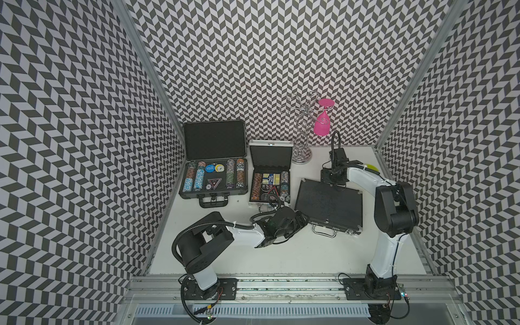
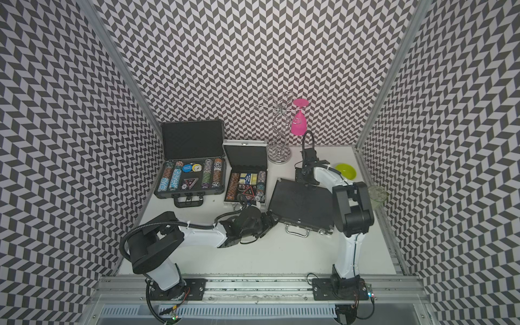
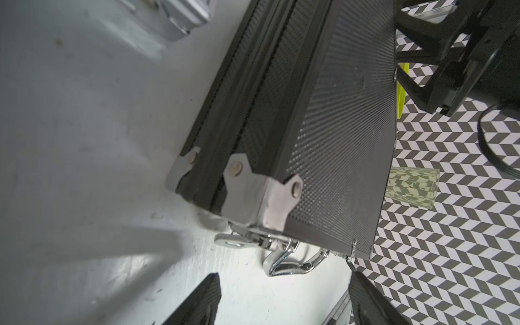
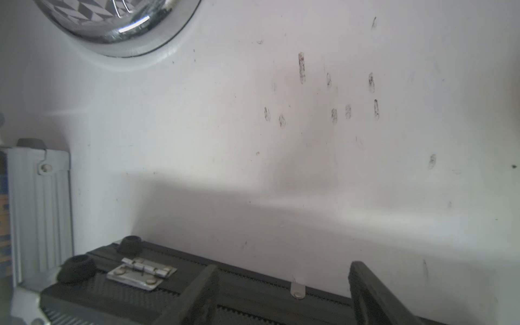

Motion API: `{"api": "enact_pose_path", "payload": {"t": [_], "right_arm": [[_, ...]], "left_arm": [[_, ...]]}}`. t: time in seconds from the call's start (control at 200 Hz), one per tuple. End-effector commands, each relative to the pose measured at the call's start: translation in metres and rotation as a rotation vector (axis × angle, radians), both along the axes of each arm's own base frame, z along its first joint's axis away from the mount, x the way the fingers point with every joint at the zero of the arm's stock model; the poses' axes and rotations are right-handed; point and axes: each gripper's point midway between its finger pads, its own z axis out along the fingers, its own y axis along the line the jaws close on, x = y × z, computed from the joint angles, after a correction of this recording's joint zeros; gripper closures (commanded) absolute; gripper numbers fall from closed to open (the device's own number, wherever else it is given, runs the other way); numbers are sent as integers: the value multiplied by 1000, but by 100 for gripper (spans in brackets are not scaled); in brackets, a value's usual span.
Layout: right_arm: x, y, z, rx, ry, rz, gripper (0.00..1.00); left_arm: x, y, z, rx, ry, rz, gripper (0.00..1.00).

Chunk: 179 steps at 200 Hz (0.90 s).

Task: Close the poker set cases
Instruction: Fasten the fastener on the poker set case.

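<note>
Three poker set cases lie on the white table. The large black case (image 1: pixel 213 174) at the back left stands open with chips showing. The small silver case (image 1: pixel 270 177) in the middle is open too. The black case (image 1: pixel 329 206) on the right has its lid down, with its chrome handle (image 3: pixel 292 261) and latches at the front. My left gripper (image 1: pixel 302 221) sits open just off that case's front left corner (image 3: pixel 247 194), with nothing between its fingertips (image 3: pixel 202 298). My right gripper (image 4: pixel 284 295) hangs open over the case's hinged back edge (image 4: pixel 140 271).
A wire glass rack (image 1: pixel 301 156) holding a pink glass (image 1: pixel 323 121) stands behind the cases. A green bowl (image 2: pixel 345 171) and a clear glass (image 2: pixel 377 192) sit by the right wall. Patterned walls close in three sides.
</note>
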Motion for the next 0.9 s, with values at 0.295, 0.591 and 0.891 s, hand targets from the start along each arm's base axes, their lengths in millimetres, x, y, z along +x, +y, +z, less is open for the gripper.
{"api": "enact_pose_path", "payload": {"t": [0.295, 0.591, 0.891], "right_arm": [[-47, 4, -56, 19, 192, 36, 32], [-58, 5, -74, 31, 239, 34, 34], [-76, 8, -86, 58, 286, 47, 38]], "left_arm": [[8, -7, 5, -2, 30, 72, 24], [8, -6, 2, 54, 59, 81, 24], [14, -7, -9, 101, 97, 86, 24]]}}
